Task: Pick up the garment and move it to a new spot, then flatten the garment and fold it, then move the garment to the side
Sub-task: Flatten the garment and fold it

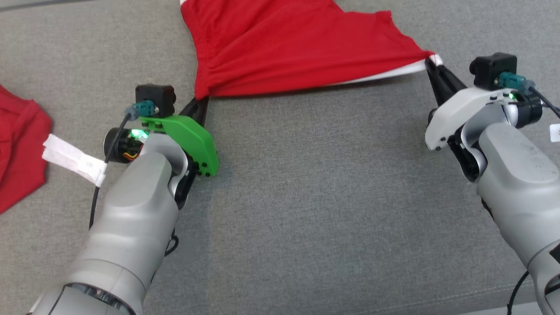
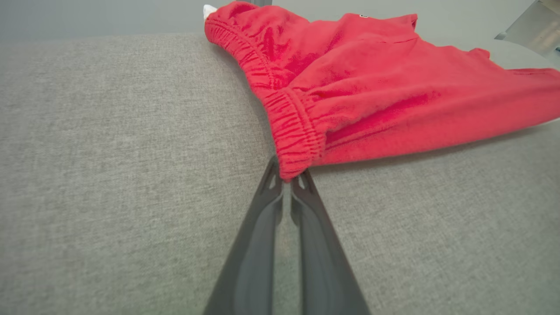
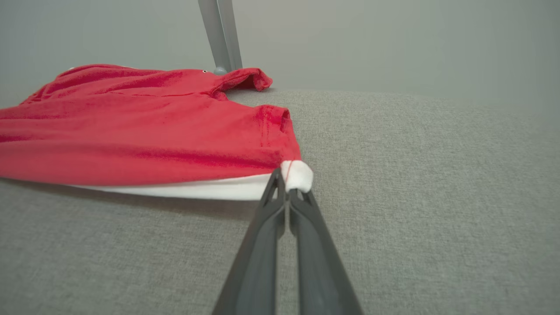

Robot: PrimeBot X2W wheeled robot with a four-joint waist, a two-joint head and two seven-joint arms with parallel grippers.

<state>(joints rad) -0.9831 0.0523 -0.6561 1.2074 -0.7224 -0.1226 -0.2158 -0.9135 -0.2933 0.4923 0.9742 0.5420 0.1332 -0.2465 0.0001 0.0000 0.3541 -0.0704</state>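
1. Head view: a red knit garment is seen at the upper centre of the frame, spread on a grey fabric-covered bench and cut off by the top edge.
2. The left hand, at centre left, is closed tight on the garment's lower left corner. The right hand, at upper right, is pinched shut on its lower right corner.
3. The held edge is stretched between the two hands, its long axis running left to right and rising toward the right. The bulk of the cloth lies up-frame of both hands.
4. Neither arm is judged nearer, as both are already at the cloth. Flattening is judged to depend on the corners being drawn apart together.
5. In the left wrist view, the gripped part is shown to be a gathered elastic band, a detail left unclear from the head.
6. In the right wrist view, a white hem is seen at the fingertips and a grey metal leg at the upper centre.
7. A second red cloth is seen at the head view's left edge.
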